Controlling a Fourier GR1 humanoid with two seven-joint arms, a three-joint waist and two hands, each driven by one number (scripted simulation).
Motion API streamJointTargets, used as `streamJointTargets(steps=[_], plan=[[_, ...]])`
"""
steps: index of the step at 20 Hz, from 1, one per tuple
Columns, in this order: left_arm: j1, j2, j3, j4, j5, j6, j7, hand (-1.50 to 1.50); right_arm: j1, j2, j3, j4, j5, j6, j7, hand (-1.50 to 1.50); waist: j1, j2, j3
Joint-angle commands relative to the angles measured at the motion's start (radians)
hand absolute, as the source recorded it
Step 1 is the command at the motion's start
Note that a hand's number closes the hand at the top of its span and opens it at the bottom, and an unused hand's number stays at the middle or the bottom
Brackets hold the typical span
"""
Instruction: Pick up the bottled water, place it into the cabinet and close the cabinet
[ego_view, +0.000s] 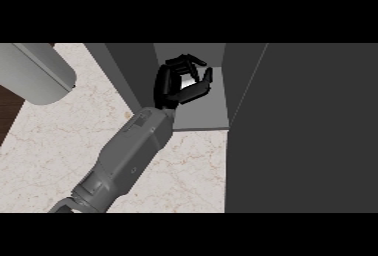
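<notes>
My left hand is inside the open cabinet, over its grey floor. Its fingers and thumb curl round the bottled water, of which only a pale sliver shows between them; the rest is hidden by the hand. I cannot tell whether the bottle rests on the cabinet floor or hangs above it. The grey forearm runs from the lower left up to the cabinet's mouth. My right hand does not show.
The cabinet's dark door stands open and fills the right side. The cabinet's left wall is beside the hand. A pale marble counter lies below. A grey rounded shape sits at the upper left.
</notes>
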Motion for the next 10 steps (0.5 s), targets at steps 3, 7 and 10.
streamJointTargets(steps=[3, 7, 10], plan=[[0.228, 0.0, -0.185, -0.276, 0.082, -0.052, 0.043, -1.5, 0.01, 0.028, 0.047, -0.126, 0.038, -0.054, 0.07, -1.5, 0.037, -0.011, 0.0], [0.361, 0.0, -0.305, -0.465, 0.081, -0.024, 0.101, -1.5, 0.04, 0.029, 0.086, -0.139, 0.069, -0.072, 0.082, -1.5, 0.045, -0.015, 0.0], [0.528, 0.047, -0.312, -0.583, 0.026, 0.013, 0.051, -1.5, 0.066, -0.005, 0.055, -0.167, 0.046, -0.067, 0.087, -1.5, 0.062, -0.013, 0.001]])
